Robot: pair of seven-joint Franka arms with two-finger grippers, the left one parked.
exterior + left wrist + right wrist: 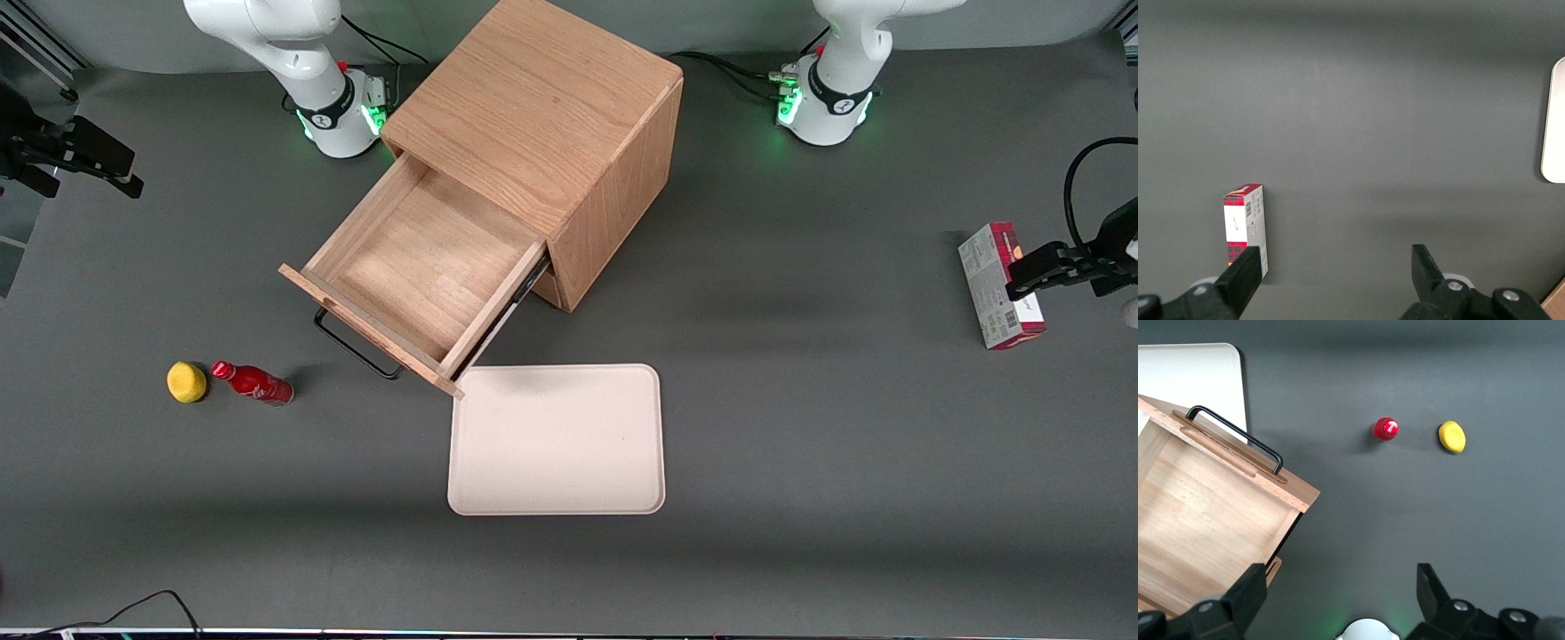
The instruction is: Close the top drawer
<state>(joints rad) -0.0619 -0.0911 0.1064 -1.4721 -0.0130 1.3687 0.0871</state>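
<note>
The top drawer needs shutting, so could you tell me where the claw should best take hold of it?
Probably the black bar handle on the front panel of the open top drawer. It stands clear of the wood, so the open claw could come down from above, straddle it, then push toward the cabinet.

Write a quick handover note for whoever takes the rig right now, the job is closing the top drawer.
Gripper: open, holding nothing, hovering high above the table well away from the drawer's open end.
Top drawer: pulled far out of the wooden cabinet, nothing inside; its black handle faces the front camera.
Nearby: the beige tray lies close to the drawer front's corner; the red bottle and yellow lemon lie toward the working arm's end.
Done: nothing visible yet.
Left: bring the gripper to the drawer front and push it fully in.
</note>
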